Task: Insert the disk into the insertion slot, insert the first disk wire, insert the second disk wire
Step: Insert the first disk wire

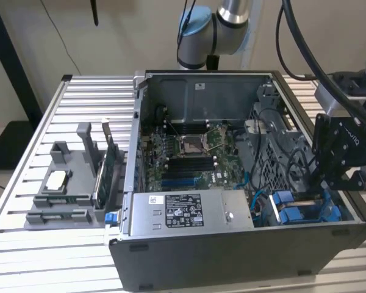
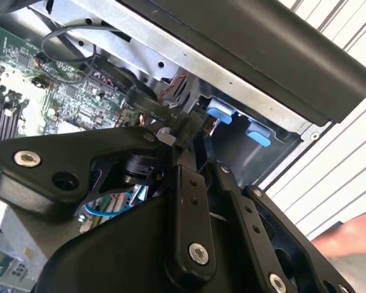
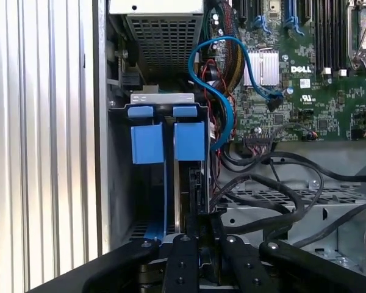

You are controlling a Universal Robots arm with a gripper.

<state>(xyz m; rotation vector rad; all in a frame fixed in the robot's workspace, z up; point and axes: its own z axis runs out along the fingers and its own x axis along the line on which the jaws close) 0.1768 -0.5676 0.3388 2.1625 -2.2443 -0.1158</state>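
The insertion slot (image 1: 305, 215) is the grey metal bay in the open dark case, at the front corner on the exterior view's right. In the first wrist view the disk's blue carrier frame (image 3: 147, 143) stands inside the insertion slot (image 3: 119, 183), and the disk's metal body is mostly hidden. My gripper (image 1: 322, 190) hangs directly over this bay. Its fingers (image 2: 182, 183) are shut on the dark plug of a flat black disk wire (image 2: 152, 110). My gripper (image 3: 198, 210) holds that plug just beside the blue frame. A blue wire (image 3: 222, 97) loops from the board towards the bay.
A grey labelled power-supply box (image 1: 183, 210) lies along the case front beside the bay. Loose black cables (image 3: 268, 183) cross the metal cage close to my fingers. A grey parts holder (image 1: 67, 183) sits on the ribbed table (image 1: 49, 256). A person's hand (image 2: 351, 238) shows outside the case.
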